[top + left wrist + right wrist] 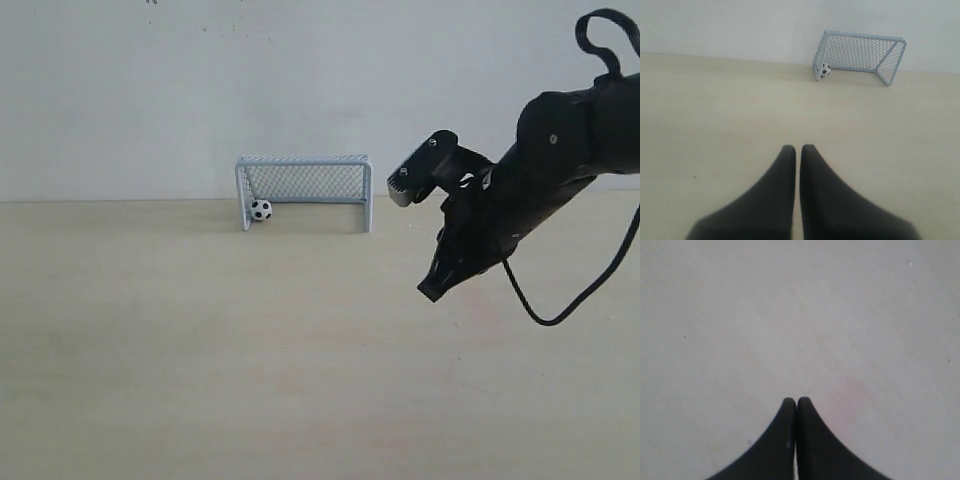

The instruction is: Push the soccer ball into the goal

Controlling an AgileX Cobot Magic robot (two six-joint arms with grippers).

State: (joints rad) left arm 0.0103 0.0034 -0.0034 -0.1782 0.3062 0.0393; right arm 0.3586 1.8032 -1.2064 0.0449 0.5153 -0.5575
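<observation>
So the soccer ball point(261, 210) is sitting just inside the mouth of the goal point(305, 158), right up against the post on the left side of the exterior view. To me that looks pretty much done.

The right hand point(432, 292) hangs in the air well away from the goal, fingers pressed together, nothing in it. The left hand point(798, 150) is closed too, with just a sliver of gap, well above the worktop point(200, 340) and pointing roughly toward the goal from a distance.

What could go wrong: the ball looks barely past the line, so any extra poke could clip the post. That goal looks light, so I'd guess it slides or tips and the ball rolls back out. An off-centre tap could also bounce it off the frame.

Brands or writing: none that I can read anywhere.
</observation>
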